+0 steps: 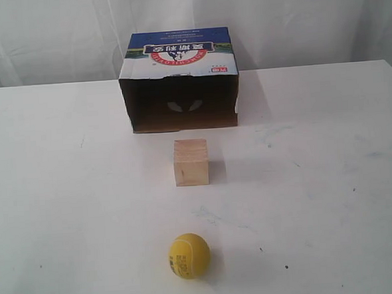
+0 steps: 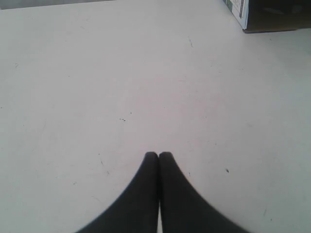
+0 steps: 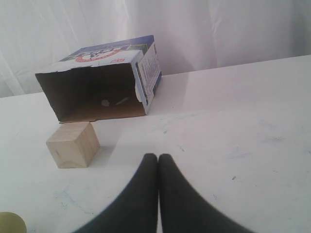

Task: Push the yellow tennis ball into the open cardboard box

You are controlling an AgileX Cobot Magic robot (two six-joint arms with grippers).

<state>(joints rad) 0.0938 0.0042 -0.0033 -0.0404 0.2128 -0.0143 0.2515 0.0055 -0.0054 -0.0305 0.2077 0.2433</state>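
The ball (image 1: 188, 255) is bright yellow with a small patch of dark print, and the wooden cube (image 1: 191, 162) is pale tan with faint grain lines. The box (image 1: 177, 61) is brown cardboard, dark inside, its top panel blue and white with a red banner bearing white characters. The table (image 1: 331, 179) is white with faint bluish smudges and tiny dark specks, and the left claw (image 2: 158, 155) and right claw (image 3: 158, 157) are both black.
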